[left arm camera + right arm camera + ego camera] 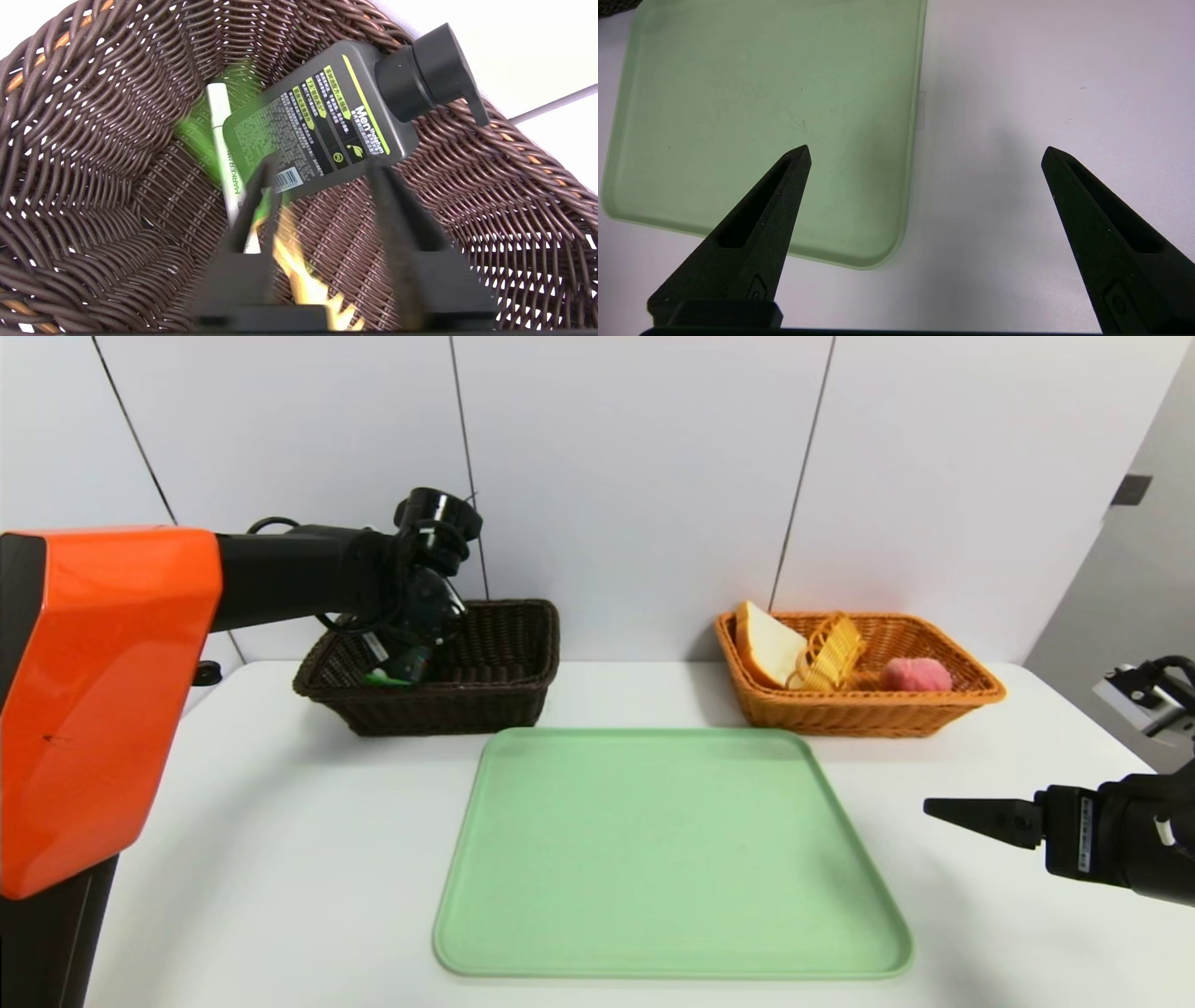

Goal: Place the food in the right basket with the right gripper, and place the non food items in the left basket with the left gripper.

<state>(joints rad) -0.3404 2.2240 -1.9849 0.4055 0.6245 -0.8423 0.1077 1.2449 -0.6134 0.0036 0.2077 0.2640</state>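
Note:
My left gripper (pixel 409 665) reaches down into the dark brown left basket (pixel 504 702). In the left wrist view its fingers (pixel 254 205) stand apart over the basket floor (pixel 93 140). A blurred yellow spoon with a green handle (pixel 299 275) lies loose between them. Beside it in the basket are the dark grey pump bottle (pixel 322 116) and the white marker (pixel 224 140). The orange right basket (pixel 971 695) holds a bread slice (pixel 770 644) and a pink food item (pixel 915 674). My right gripper (pixel 938 809) hovers open over the table at the right, holding nothing.
A bare green tray (pixel 667 859) lies in the middle of the white table, between the two baskets and nearer to me; its corner (pixel 761 93) shows under the right gripper (pixel 924 149). A small yellow woven basket (pixel 831 651) leans inside the orange one.

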